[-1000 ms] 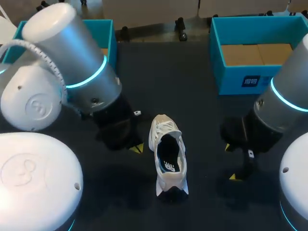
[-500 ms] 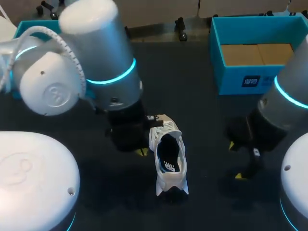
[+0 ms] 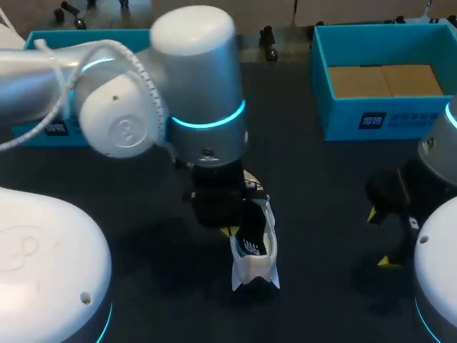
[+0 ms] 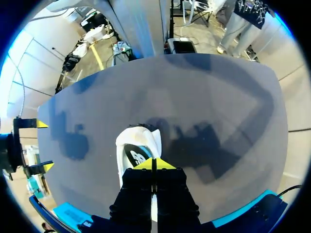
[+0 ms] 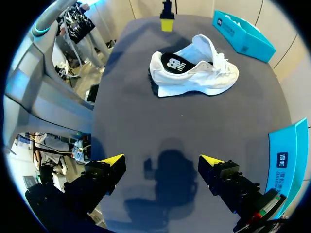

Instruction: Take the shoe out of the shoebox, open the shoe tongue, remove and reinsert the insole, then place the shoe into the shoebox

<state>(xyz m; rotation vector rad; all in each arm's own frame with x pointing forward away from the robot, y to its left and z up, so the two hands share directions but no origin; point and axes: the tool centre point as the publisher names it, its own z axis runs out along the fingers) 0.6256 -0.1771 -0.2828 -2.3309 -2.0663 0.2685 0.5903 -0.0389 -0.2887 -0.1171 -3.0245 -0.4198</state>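
The white sneaker (image 3: 255,251) stands upright on its sole near the middle of the dark tabletop (image 3: 314,186), heel toward you. Its dark insole (image 3: 251,234) shows through the open collar. Your left arm (image 3: 193,78) comes in over the toe end and hides it in the head view. Your left pincer (image 4: 153,164) has its yellow tips pressed together, hanging right by the collar; you cannot tell whether it touches. Your right pincer (image 5: 163,162) is spread wide over bare tabletop, well apart from the sneaker. The teal shoebox (image 3: 343,118) sits at the far right, with brown cardboard (image 3: 382,80) inside.
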